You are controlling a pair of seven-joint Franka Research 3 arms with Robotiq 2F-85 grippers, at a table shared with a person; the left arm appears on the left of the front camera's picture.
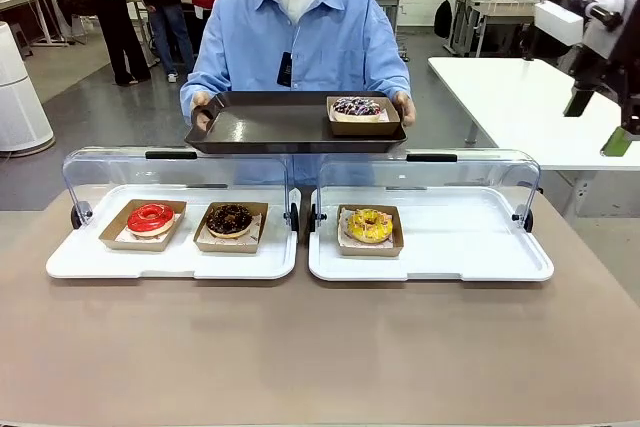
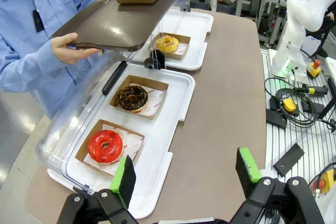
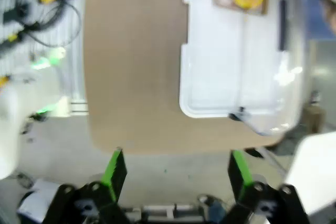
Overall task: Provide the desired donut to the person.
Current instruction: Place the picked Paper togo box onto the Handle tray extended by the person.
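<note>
Left gripper (image 2: 186, 174): my fingers stood wide and empty, raised well away from the red donut (image 2: 105, 146).
Right gripper (image 3: 177, 171): wide and empty, raised off the table's edge.
Sprinkled donut (image 1: 357, 107): boxed on the brown tray (image 1: 260, 129), which the person (image 1: 300, 42) held level, probably to receive.
Chocolate donut (image 1: 229, 219), yellow donut (image 1: 369, 225): on white trays (image 1: 170, 262), lids (image 1: 110, 162) tipped back for reach.

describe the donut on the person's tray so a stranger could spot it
The person across the table holds a dark brown tray. At its picture-right end sits a boxed donut, purple-speckled, the lone one off the white display trays.
</note>
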